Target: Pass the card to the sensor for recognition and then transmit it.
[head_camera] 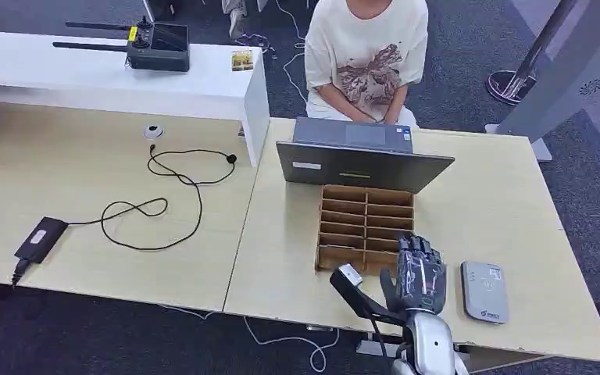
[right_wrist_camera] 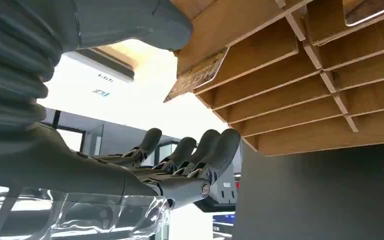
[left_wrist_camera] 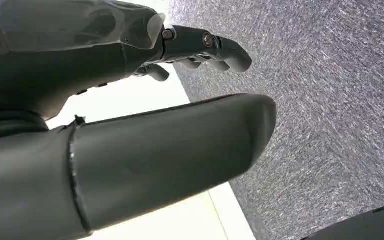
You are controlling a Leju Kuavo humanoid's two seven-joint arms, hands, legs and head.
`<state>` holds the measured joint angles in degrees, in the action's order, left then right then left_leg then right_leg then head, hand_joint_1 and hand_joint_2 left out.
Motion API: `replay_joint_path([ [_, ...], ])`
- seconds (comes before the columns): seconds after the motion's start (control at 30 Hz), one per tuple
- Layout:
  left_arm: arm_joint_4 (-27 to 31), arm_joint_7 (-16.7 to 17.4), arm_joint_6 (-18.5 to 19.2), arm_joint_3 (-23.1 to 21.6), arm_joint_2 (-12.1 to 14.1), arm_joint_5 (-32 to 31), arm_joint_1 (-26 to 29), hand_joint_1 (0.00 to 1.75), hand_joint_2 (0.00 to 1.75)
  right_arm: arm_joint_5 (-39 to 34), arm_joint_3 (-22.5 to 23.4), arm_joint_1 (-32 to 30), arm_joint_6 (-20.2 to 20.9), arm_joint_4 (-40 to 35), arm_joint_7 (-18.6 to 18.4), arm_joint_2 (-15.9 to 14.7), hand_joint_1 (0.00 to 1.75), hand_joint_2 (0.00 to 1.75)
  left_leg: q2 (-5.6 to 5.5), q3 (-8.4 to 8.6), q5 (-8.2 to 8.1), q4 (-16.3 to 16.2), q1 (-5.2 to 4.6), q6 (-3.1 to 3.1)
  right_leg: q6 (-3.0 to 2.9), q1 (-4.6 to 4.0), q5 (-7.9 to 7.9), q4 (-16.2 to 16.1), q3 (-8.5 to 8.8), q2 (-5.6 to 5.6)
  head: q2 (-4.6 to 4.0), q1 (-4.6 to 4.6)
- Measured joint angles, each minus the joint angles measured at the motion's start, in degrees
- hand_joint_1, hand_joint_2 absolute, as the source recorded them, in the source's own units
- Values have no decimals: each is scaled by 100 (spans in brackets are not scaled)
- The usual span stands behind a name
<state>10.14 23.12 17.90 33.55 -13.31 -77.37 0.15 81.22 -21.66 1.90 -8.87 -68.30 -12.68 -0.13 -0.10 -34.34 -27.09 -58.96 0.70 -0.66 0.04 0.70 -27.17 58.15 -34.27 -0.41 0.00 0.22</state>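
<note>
Early stage — right hand (head_camera: 419,273) at rack (head_camera: 366,226), fingers apart, holding nothing; card (right_wrist_camera: 196,76) in slot, ungrasped. Left hand (left_wrist_camera: 130,140) empty, fingers apart. Sensor (head_camera: 483,291) pass, handover remain.

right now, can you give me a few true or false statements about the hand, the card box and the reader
1. The right hand is at the near edge of the wooden divided box. True.
2. The grey card reader lies to the robot's left of the box. False: it lies to the right of it.
3. A laptop stands just beyond the box. True.
4. The right hand is pressing on the card reader. False: it is apart from the reader, beside the box.
5. A card sticks out of a box slot in the right wrist view. True.
</note>
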Motion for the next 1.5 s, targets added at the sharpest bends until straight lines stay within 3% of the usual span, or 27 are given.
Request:
replay_joint_path([
  [0.83, 0, 7, -15, 0, -46, 20, -2, 0, 0, 44, 190, 100, 17, 133, -18, 2, 63, 175, 0, 0, 0, 0, 0, 0, 0, 0, 0, 0, 0, 0, 0, 0],
  [1.37, 0, -57, -31, -96, -96, -144, 1, 0, 0, 284, 809, -383, 103, -441, -15, 48, 72, 175, 0, 0, -1, 0, -1, 0, 0, 0, 0, -1, -1, 0, 0, 0],
  [1.5, 0, -57, -24, -109, -96, -184, 1, 0, 0, 339, 922, -512, 136, -586, -17, 48, 66, 175, 0, 0, -1, 0, -1, 0, 0, 0, 0, -1, -1, 1, 0, 0],
])
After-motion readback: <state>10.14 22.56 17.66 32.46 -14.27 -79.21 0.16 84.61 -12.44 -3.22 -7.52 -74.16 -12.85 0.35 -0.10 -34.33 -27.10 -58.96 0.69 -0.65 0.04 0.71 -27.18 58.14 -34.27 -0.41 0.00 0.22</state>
